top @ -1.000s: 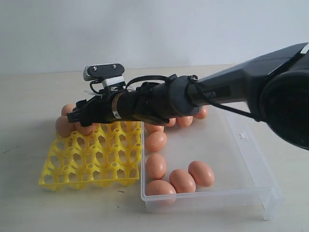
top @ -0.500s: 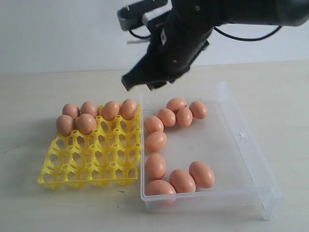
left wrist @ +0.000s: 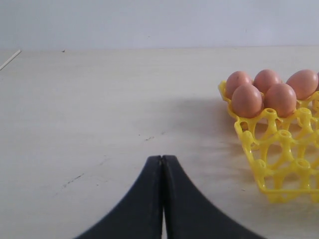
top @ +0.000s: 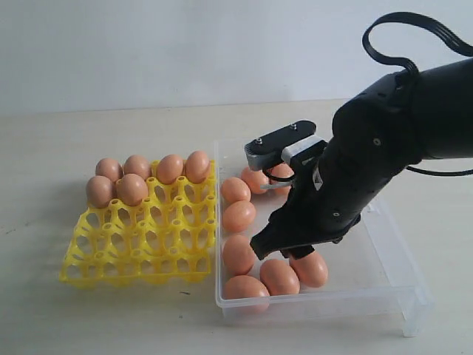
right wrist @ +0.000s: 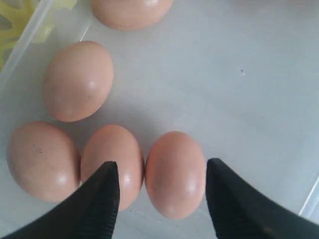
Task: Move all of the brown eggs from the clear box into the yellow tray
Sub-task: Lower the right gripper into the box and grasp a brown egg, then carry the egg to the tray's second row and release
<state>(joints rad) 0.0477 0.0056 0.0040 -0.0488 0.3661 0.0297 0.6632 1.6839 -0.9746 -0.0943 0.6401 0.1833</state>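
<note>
The yellow tray (top: 140,251) lies on the left with several brown eggs (top: 131,189) in its far cups. The clear box (top: 388,244) beside it holds several more brown eggs (top: 238,254). My right gripper (top: 299,251) hangs low over the box's near end. In the right wrist view the right gripper (right wrist: 160,167) is open, with one egg (right wrist: 174,174) lying between its fingers; contact cannot be told. One fingertip (right wrist: 107,174) is over the neighbouring egg (right wrist: 112,167). My left gripper (left wrist: 162,158) is shut and empty over bare table, beside the tray (left wrist: 279,149).
The box's near wall (top: 325,302) stands just in front of the row of three eggs. A clasp tab (top: 372,208) sits on the box's right wall. More eggs (top: 255,180) cluster at the box's far left, partly behind my right arm.
My right arm left the tray's far cups, rose, swung right and came down over the near eggs in the box. Its jaws now straddle one egg.
</note>
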